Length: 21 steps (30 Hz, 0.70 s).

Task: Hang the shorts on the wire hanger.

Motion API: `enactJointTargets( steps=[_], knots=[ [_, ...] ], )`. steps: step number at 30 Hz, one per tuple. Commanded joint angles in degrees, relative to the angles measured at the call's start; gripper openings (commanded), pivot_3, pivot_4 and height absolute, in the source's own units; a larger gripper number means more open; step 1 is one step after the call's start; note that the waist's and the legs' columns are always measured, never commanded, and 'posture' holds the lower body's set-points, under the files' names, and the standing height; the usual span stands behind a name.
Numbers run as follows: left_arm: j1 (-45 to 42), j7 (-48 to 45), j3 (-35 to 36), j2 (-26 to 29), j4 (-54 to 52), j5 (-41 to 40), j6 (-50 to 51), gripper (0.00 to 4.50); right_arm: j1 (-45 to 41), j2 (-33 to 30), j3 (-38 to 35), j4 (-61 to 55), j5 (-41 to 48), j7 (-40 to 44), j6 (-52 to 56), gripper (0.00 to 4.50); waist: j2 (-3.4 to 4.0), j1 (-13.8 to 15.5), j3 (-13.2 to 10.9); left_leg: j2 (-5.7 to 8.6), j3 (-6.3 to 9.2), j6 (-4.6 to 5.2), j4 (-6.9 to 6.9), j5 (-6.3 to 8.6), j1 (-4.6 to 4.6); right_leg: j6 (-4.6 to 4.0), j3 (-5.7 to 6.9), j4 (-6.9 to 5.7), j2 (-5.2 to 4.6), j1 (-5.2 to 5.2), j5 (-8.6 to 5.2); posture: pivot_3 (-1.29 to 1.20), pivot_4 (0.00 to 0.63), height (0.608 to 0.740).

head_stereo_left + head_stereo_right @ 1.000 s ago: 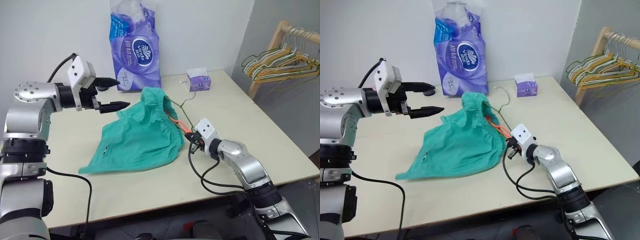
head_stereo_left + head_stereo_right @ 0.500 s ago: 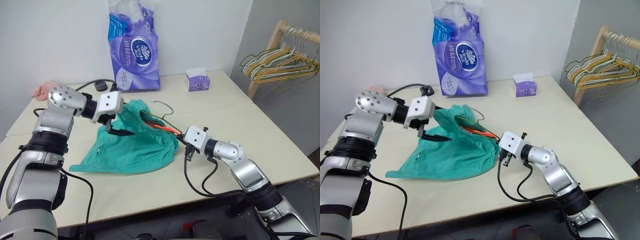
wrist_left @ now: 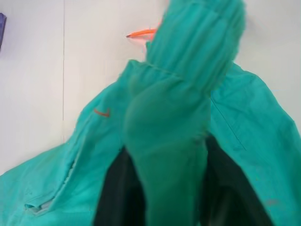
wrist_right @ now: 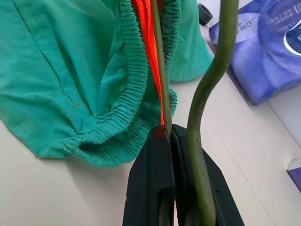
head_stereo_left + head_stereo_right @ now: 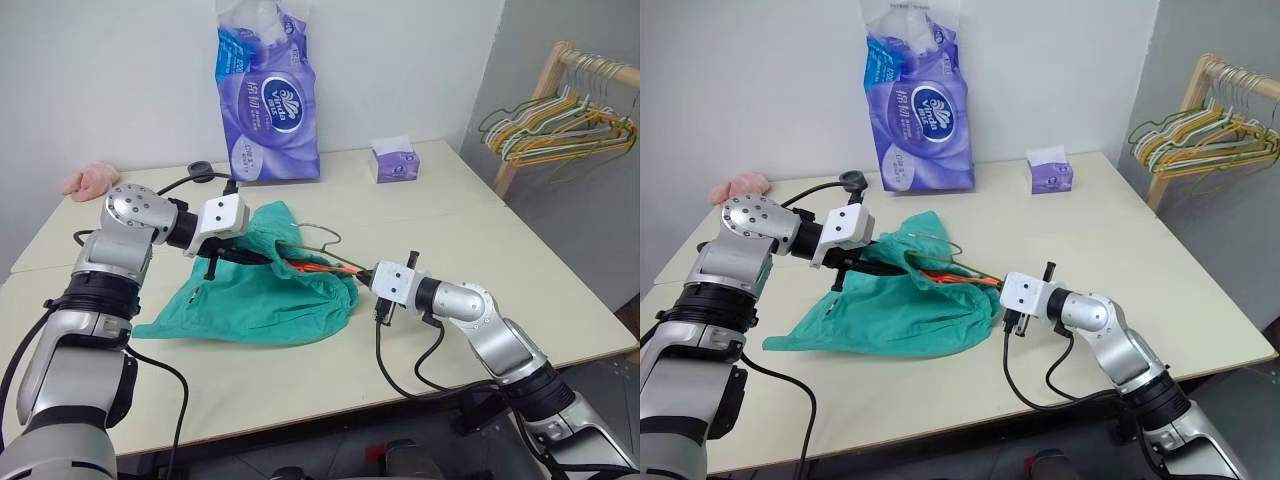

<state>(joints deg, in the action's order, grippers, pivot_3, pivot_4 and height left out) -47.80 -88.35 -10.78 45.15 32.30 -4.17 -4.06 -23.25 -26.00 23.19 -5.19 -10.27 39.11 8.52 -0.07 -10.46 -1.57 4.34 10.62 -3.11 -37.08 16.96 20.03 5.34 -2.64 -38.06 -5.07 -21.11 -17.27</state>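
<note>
The teal-green shorts (image 5: 262, 300) lie bunched on the table (image 5: 300, 385), with the waistband end raised. My left gripper (image 5: 238, 256) is closing on a fold of the shorts' upper cloth; in the left wrist view the fabric (image 3: 169, 127) is between the two black fingers (image 3: 113, 193). The thin wire hanger (image 5: 322, 233) runs through the waistband opening, its hook poking out above the cloth. My right gripper (image 4: 168, 134) is shut on the hanger's wire (image 4: 158, 61), beside the orange drawstring (image 4: 148, 42), at the right edge of the shorts (image 4: 70, 70).
A tall purple tissue pack (image 5: 268, 95) and a small tissue box (image 5: 396, 160) stand at the back of the table. A pink cloth lump (image 5: 88, 180) lies at the far left. A wooden rack with several hangers (image 5: 560, 120) stands off the table's right side.
My left arm came down from above the table onto the shorts and its open fingers began closing on the cloth. The raised shorts and hanger sank lower. My right gripper rolled while staying shut on the wire.
</note>
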Motion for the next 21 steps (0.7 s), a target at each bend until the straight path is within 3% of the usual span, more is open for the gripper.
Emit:
enactJointTargets(
  steps=[1,5,9,15,19,21],
  knots=[
    [0.39,-0.35,0.25,-0.59,-2.83,-0.97,1.05,0.04,-1.54,0.12,-0.45,-4.13,-0.23,0.64,-3.07,0.0,0.0,-0.06,0.0,0.0,-0.01,0.0,0.0,0.0,0.0,0.0,-0.01,0.0,0.0,0.0,0.0,-0.17,0.0,0.74],
    [1.53,0.92,1.18,-0.14,-3.08,-0.78,1.58,0.04,-1.12,-2.58,-1.37,-5.5,-1.2,2.13,-3.7,0.0,0.0,-0.23,0.0,0.0,0.02,0.0,0.0,0.0,0.0,0.0,0.02,0.0,0.0,0.01,0.0,-0.17,0.0,0.74],
    [2.83,2.71,1.59,0.41,-3.14,-0.17,1.15,0.0,-0.39,-7.13,-3.78,-6.64,-0.89,4.6,-2.72,0.96,0.0,-0.47,0.01,0.0,0.01,0.0,0.0,0.0,0.0,0.0,0.01,0.0,-0.01,0.02,0.0,-0.17,0.0,0.74],
    [3.32,7.55,3.62,1.22,-1.34,-0.22,1.01,0.0,4.48,-16.49,-13.33,-3.19,-0.05,3.77,-2.26,3.08,-0.06,0.11,0.02,0.02,0.0,0.02,-0.07,0.01,0.0,0.0,0.01,0.06,-0.07,0.09,0.0,-0.17,0.0,0.74],
    [2.74,11.82,6.54,0.36,0.03,-1.65,1.28,0.0,10.17,-14.87,-19.51,-5.68,3.27,1.25,4.03,4.44,-0.07,0.26,0.03,-0.02,0.0,0.07,-0.03,0.04,-0.05,0.0,0.04,0.02,0.0,0.39,0.0,-0.17,0.0,0.74],
    [2.78,13.34,8.38,-0.33,-0.14,-3.4,3.42,0.0,13.82,-10.84,-19.25,-11.42,6.81,0.7,9.32,4.48,-0.07,0.19,0.03,-0.03,0.0,0.07,-0.02,0.04,-0.04,0.0,0.03,0.02,0.0,0.4,0.0,-0.18,0.001,0.74]
  ],
)
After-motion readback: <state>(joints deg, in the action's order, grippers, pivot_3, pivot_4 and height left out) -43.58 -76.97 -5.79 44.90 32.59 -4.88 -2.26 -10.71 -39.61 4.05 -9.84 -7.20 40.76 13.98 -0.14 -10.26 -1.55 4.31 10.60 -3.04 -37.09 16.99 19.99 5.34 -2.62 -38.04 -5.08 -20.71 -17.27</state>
